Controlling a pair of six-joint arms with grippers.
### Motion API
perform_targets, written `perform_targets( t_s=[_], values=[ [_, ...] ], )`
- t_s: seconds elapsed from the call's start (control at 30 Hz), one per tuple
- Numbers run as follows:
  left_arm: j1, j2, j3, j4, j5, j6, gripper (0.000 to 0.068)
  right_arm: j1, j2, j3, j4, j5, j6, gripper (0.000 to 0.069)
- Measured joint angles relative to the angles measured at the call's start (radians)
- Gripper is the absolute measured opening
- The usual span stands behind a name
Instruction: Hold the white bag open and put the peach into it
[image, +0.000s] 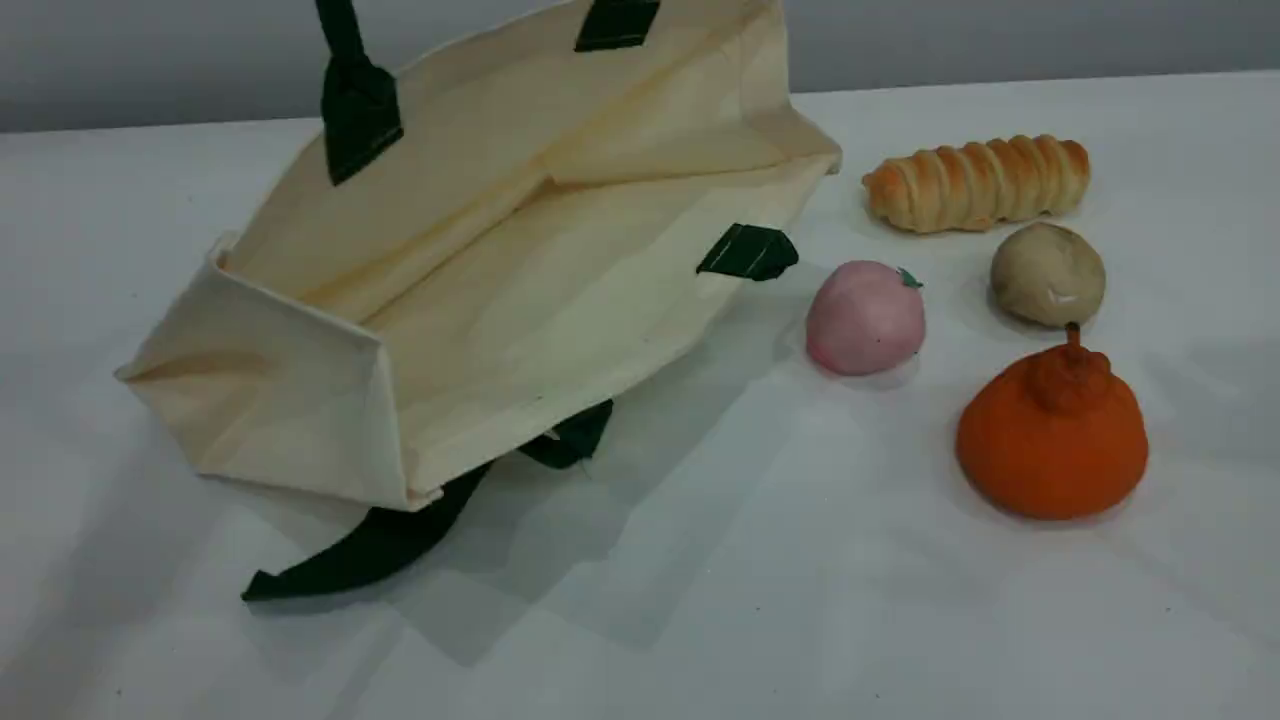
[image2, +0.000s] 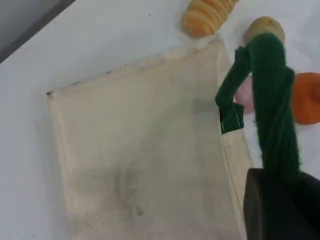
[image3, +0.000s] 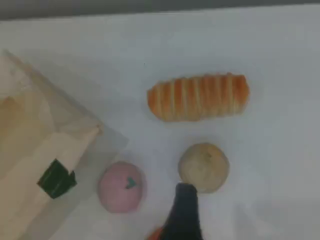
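Note:
The white bag lies on its side on the table, its mouth gaping toward the camera. One dark green handle is pulled up taut out of the scene view's top edge. In the left wrist view that handle runs into my left gripper, which is shut on it above the bag. The pink peach rests on the table just right of the bag's mouth. My right gripper hangs shut above the table, out of the scene view, holding nothing.
A bread roll, a beige potato and an orange knobbed fruit lie right of the peach. The bag's other green handle trails flat on the table in front of the bag.

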Motion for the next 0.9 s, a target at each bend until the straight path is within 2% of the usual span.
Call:
perform_targets(
  t_s=[0.1,0.23,0.6,0.9],
  values=[
    [0.0,0.0,0.0,0.0,0.0,0.0,0.0103,0.0,0.089,-0.05,0.002,0.025,-0.012,0.0591],
    [0.0,0.0,0.0,0.0,0.0,0.0,0.0103,0.0,0.195,-0.059,0.041,0.054,-0.045,0.0591],
    [0.0,0.0,0.0,-0.002,0.0,-0.006,0.0103,0.0,0.485,-0.103,0.273,0.058,-0.223,0.0591],
    [0.0,0.0,0.0,-0.003,0.0,-0.02,0.0103,0.0,0.651,-0.224,0.313,0.071,-0.221,0.0591]
  ],
)
